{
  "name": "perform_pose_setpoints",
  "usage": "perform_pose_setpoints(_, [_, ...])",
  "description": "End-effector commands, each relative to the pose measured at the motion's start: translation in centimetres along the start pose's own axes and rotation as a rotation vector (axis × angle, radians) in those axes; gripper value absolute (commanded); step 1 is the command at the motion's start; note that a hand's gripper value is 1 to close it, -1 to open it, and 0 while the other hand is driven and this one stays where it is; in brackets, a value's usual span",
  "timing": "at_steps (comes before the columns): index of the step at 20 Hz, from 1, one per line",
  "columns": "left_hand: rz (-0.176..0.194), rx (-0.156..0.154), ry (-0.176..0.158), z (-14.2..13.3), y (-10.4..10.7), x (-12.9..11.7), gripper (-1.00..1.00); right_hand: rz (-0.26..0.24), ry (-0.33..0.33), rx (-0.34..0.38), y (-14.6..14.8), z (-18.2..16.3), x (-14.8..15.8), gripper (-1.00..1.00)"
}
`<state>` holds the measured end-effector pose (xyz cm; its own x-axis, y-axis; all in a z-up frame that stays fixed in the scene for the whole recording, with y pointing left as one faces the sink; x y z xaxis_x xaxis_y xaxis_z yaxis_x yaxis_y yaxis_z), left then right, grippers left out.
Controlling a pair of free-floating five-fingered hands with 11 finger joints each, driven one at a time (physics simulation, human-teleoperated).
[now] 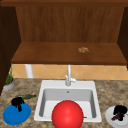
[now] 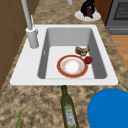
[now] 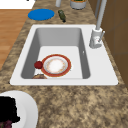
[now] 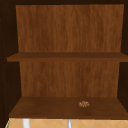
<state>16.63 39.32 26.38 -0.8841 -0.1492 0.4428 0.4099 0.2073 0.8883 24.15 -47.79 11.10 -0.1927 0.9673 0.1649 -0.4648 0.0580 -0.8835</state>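
Left hand hangs over the round blue plate on the speckled stone tabletop, fingers curled, holding nothing. Right hand sits on the white plate, fingers curled round a dark purple item (shape unclear). A glossy red-rimmed plate lies in the white sink.

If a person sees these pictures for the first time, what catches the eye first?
A big red ball hides part of the sink. Above the counter left of the sink, the left hand hangs over a blue plate. At the far right, the right hand rests on a white plate.
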Motion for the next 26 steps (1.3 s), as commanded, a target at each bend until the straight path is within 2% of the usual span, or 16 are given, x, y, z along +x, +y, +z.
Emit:
perform_pose_setpoints(1, [0.000,0.000,0.000,0.0,0.0,0.0,0.00,-0.019,0.080,-0.070,-1.1,0.5,0.5,1.00])
perform_pose_setpoints(3, [0.000,0.000,0.000,0.0,0.0,0.0,0.00,-0.029,0.104,-0.070,-2.3,1.1,1.3,1.00])
perform_pose_setpoints(13, [0.000,0.000,0.000,0.0,0.0,0.0,0.00,0.014,0.176,-0.039,-7.0,2.2,6.9,1.00])
perform_pose_setpoints(18, [0.000,0.000,0.000,0.0,0.0,0.0,0.00,0.042,0.192,-0.033,-8.9,1.5,10.3,1.00])
perform_pose_setpoints(26, [0.000,0.000,0.000,0.0,0.0,0.0,0.00,0.028,0.189,0.016,-9.5,-1.9,15.7,1.00])
